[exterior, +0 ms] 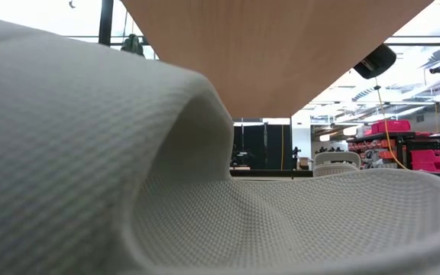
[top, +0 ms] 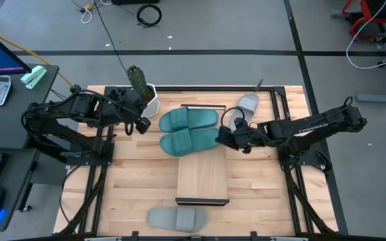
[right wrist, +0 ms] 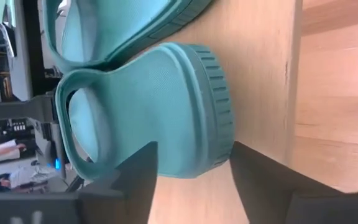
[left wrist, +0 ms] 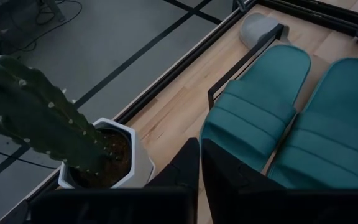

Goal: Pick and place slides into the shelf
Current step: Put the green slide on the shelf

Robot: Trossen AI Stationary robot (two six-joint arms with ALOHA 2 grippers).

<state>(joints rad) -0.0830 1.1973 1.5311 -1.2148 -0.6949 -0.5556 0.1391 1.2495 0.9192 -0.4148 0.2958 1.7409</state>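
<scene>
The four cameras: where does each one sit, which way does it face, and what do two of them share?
High: above, straight down on both arms, the long light wooden shelf, two teal foam slides.
Low: table height, behind a light grey foam slide; no arm shows.
Left wrist: past shut left gripper toward potted green cactus.
Right wrist: open right gripper around a teal slide's end.
Both wrist views share the teal slides.

Two teal slides (top: pixel 189 131) side by side on shelf (top: pixel 203 179); grey slides (top: pixel 177 217) on worktop, at either shelf end.
</scene>
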